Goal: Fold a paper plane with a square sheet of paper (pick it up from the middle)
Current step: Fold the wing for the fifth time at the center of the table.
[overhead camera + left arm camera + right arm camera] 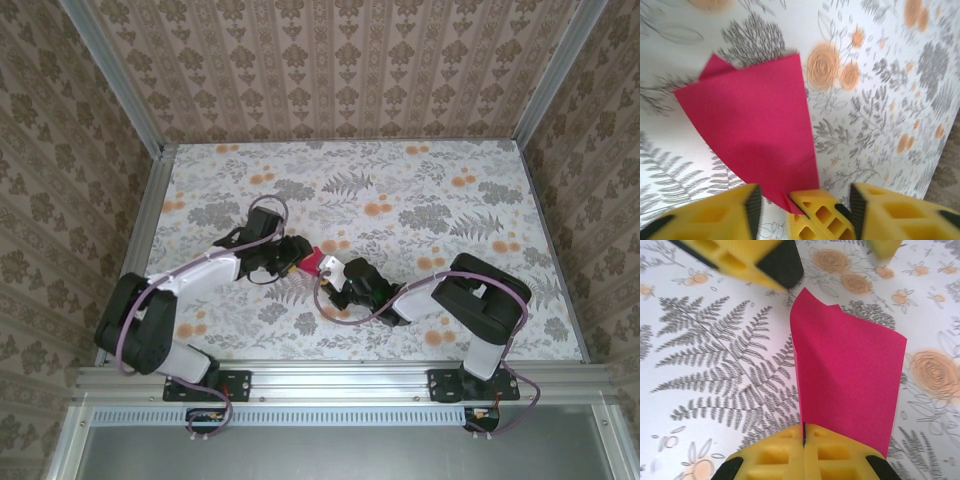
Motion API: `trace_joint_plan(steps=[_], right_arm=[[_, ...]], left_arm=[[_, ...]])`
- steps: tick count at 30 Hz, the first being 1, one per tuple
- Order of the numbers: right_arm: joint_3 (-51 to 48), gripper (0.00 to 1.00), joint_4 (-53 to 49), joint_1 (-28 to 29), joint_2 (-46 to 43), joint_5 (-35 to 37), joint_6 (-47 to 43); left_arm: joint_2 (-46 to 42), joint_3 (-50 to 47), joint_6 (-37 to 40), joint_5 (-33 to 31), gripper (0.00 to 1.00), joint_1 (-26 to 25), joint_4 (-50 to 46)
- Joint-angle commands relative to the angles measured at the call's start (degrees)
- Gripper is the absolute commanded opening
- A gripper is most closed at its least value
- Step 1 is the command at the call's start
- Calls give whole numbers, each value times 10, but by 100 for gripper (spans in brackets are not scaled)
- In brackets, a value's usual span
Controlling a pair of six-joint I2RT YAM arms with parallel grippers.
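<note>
The magenta-red sheet of paper [850, 375] is folded into a smaller creased shape and held on edge just above the table. My right gripper [804, 436] is shut on its near edge, with the yellow fingers pressed together. In the left wrist view the paper [755, 120] fans away from my left gripper [804, 196]. That gripper stands open, its fingers [715, 215] on either side of the right gripper's tip and apart from the paper. From above, the paper [311, 262] sits between the left gripper [297, 255] and the right gripper [330, 276] at the table's middle.
The floral tablecloth [420, 190] stretches wide behind and to both sides of the grippers. Metal rails [340, 378] run along the near edge. Patterned walls close in the left, right and back. Both arms' cables loop close to the table surface.
</note>
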Motion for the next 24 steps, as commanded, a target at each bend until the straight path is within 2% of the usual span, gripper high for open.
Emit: trace_joint_plan(steps=[1, 6, 13, 19, 24], right_arm=[[16, 4, 8, -10, -9, -71, 71], [28, 3, 17, -29, -9, -136, 161], [43, 0, 33, -58, 15, -196, 279], [51, 0, 43, -88, 37, -246, 361], [52, 0, 36, -93, 44, -253, 396]], left_arm=[[-47, -27, 13, -38, 62, 17, -40], [-92, -55, 24, -64, 72, 23, -42], [-112, -90, 30, -60, 73, 23, -9], [-114, -100, 53, -52, 64, 11, 28], [-109, -102, 66, -49, 54, 0, 51]])
